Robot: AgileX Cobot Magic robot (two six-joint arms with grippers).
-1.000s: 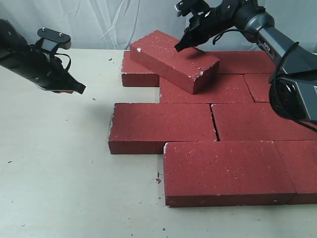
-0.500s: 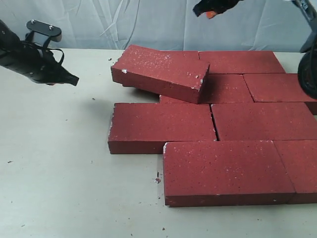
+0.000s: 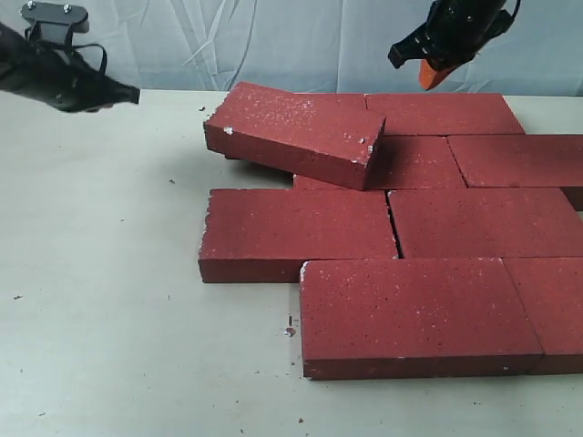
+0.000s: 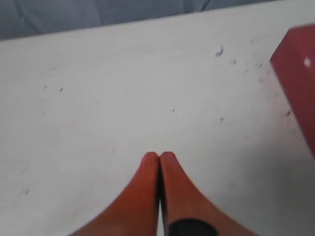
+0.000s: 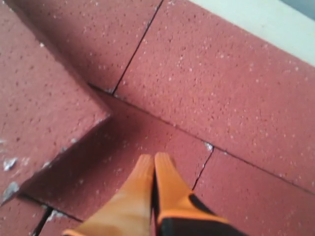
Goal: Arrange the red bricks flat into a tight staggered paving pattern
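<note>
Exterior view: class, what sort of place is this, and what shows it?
Probably an indoor robotics lab bench: a plain pale tabletop, a wrinkled cloth backdrop, and two robot arms, with left gripper and right gripper, hanging near loose red bricks.

Tilted brick (image 3: 293, 133) atop the flat bricks (image 3: 483, 221), left of the fingers of the right gripper (image 3: 430, 76), flat rows beneath them, table (image 3: 100, 273) beneath the left gripper (image 3: 130, 93), bricks to its right

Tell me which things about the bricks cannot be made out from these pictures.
1. Exterior view: what lies under the tilted brick; the brick itself hides it.
2. Exterior view: the bricks at its right side are cut off by the picture's edge, so the full count is unknown.
3. Left wrist view: only one brick corner shows, blurred and cut by the edge.
</note>
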